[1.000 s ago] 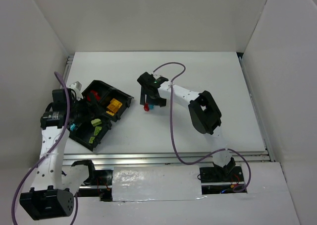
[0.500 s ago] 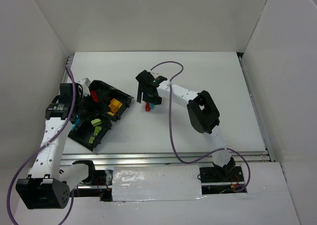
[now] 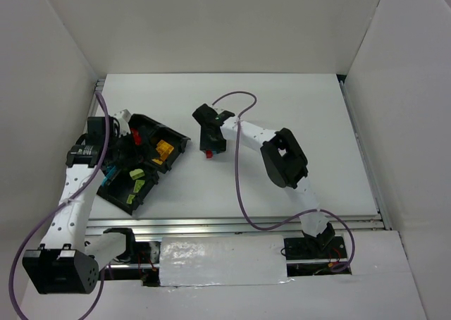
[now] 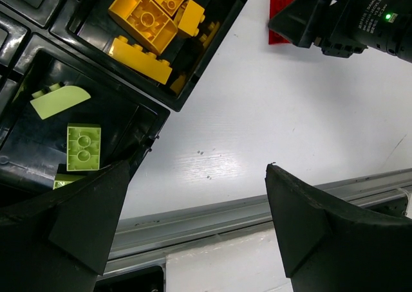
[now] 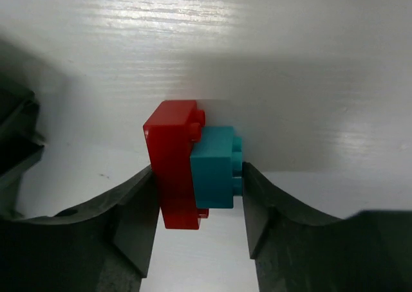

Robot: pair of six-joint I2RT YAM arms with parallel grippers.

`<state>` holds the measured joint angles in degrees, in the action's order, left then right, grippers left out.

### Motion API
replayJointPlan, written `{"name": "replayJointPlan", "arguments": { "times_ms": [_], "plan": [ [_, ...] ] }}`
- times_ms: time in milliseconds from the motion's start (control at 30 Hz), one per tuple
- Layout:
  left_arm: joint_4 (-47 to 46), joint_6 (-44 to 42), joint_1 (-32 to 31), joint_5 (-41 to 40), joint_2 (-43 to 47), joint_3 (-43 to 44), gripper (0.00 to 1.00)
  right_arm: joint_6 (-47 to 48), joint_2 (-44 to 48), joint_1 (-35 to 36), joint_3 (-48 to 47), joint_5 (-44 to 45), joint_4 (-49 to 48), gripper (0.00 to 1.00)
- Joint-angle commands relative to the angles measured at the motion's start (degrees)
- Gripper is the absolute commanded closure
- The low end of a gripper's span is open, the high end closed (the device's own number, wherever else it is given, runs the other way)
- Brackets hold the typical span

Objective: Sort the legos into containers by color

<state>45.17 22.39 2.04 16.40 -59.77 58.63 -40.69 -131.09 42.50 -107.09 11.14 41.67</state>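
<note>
A red lego (image 5: 172, 170) and a cyan lego (image 5: 214, 166) stand pressed together on the white table. My right gripper (image 5: 199, 195) is shut on the pair, one finger against the red brick and the other against the cyan studs. From above, that right gripper (image 3: 210, 145) sits at mid-table with the red lego (image 3: 209, 154) showing under it. The containers are compartments of a black tray (image 3: 177, 138) at the left. My left gripper (image 4: 196, 208) hangs open over the tray's left and middle part, holding nothing. Yellow legos (image 4: 145, 22) fill one compartment and green legos (image 4: 84, 147) another.
The tray's rim (image 4: 164, 112) juts toward the table's near edge, where a metal rail (image 4: 212, 215) runs. A purple cable (image 3: 239, 186) loops from the right arm across the table. White walls close in on three sides.
My right gripper has closed from wide open onto the red and cyan bricks and shifted slightly left. The left arm has reached a little forward and right over the tray's left side.
</note>
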Motion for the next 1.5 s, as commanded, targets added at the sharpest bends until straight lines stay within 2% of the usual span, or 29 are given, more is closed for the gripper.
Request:
{"name": "replayJointPlan", "arguments": {
  "times_ms": [0, 33, 67, 167, 233, 300, 333, 467, 500, 633, 767, 933, 1233, 1467],
  "plan": [
    [-1.75, -0.86, -0.28, 1.70, -0.61, 2.36, 0.00, 2.71, -0.13, -0.14, 0.21, -1.90, -0.01, 0.47],
    [-1.84, -0.51, -0.29, 1.70, -0.70, 2.36, 0.00, 3.15, -0.05, -0.05, 0.21, -2.34, -0.10, 0.58],
    [-2.01, -0.33, -0.20, 2.05, -0.70, 2.36, 0.01, 3.59, 0.30, -0.22, 0.47, -2.70, -0.36, 0.78],
    [-3.15, 0.81, -0.29, 3.72, -0.88, 1.93, 0.01, 5.70, 3.55, 0.04, 4.07, -4.80, -4.13, 0.84],
    [-4.29, 2.12, -0.20, 6.86, -1.14, 1.40, 0.00, 6.93, 7.06, 0.04, 6.88, -5.77, -6.25, 1.00],
    [-6.22, 4.92, -0.20, 9.60, -1.32, 0.87, 0.01, 7.81, 12.31, 0.04, 10.04, -7.17, -7.83, 1.00],
    [-7.36, 6.33, -0.28, 14.14, -1.40, -0.09, 0.01, 7.82, 14.61, 0.21, 11.45, -7.96, -8.53, 1.00],
    [-17.20, 16.08, -1.07, 21.46, -0.61, -2.99, 0.01, 8.43, 27.53, 1.35, 21.72, -12.61, -14.76, 1.00],
    [-20.96, 19.67, -1.51, 21.56, -0.35, -3.34, 0.01, 8.34, 32.08, 1.79, 23.31, -14.11, -15.82, 1.00],
    [-26.26, 26.46, -8.53, 18.84, -0.96, -1.51, 0.01, 7.03, 41.95, 2.50, 33.14, -24.91, -23.64, 1.00],
    [-27.94, 31.73, -13.72, 16.56, -3.77, 1.04, 0.01, 6.50, 49.33, 3.90, 36.42, -27.39, -28.22, 1.00],
    [-33.65, 37.10, -15.66, 16.29, -4.22, 0.61, 0.00, 6.58, 51.81, 4.34, 35.72, -27.31, -26.73, 1.00],
    [-37.00, 39.48, -18.92, 16.38, -4.74, -0.18, 0.04, 6.94, 52.43, 4.34, 36.34, -25.72, -25.15, 1.00],
    [-36.21, 38.17, -21.29, 16.73, -5.88, -0.27, 0.24, 6.76, 51.02, 4.43, 33.36, -25.90, -24.18, 1.00]
  ]
}}
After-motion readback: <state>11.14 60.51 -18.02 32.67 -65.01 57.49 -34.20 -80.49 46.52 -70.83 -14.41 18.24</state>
